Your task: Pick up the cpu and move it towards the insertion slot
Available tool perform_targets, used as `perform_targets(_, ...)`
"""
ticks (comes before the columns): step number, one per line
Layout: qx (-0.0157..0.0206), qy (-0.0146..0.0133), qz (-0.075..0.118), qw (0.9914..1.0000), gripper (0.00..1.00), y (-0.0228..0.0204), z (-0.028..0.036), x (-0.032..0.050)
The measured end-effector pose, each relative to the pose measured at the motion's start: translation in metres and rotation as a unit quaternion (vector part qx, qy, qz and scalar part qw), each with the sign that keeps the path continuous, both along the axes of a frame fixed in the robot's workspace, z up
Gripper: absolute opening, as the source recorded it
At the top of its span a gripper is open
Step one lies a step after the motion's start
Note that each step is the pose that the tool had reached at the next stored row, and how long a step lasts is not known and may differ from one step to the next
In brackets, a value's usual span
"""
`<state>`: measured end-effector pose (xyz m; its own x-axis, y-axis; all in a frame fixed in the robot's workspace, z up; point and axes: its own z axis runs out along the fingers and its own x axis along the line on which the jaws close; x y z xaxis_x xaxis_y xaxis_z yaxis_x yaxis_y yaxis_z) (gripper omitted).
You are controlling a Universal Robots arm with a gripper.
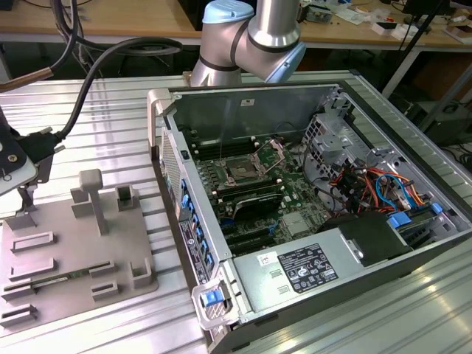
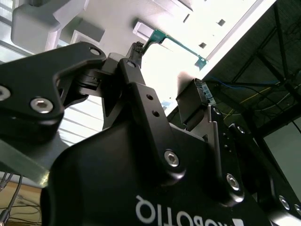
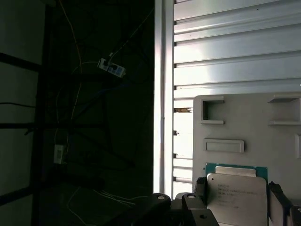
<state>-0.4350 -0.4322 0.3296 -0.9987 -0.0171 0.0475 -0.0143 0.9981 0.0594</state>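
Pale silver metal rimmed in green marks the cpu (image 3: 235, 197). In the first wrist view it is gripped at two opposite edges by the half-open jaws of the gripper (image 3: 237, 188), over the grey tray (image 3: 244, 113). Its near part is cut off by the frame. Whether it is lifted clear of the tray cannot be told. Beyond the tray the ribbed metal desk (image 3: 235, 47) runs open to its edge, with dark space past it. In the exterior view the gripper is cut off at the exterior view's left. The insertion slot (image 1: 243, 171) is seen well apart from it, inside the computer case (image 1: 243, 103), which is walled round but open above.
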Motion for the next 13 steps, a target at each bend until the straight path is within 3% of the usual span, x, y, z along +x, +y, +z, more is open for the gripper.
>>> perform_targets(5,0.0,-0.0001,0.0,1.0,0.55,0.0,0.0014,0.0001)
perform_targets(13,0.0,0.0,0.0,1.0,0.55,0.0,0.0014,0.0138)
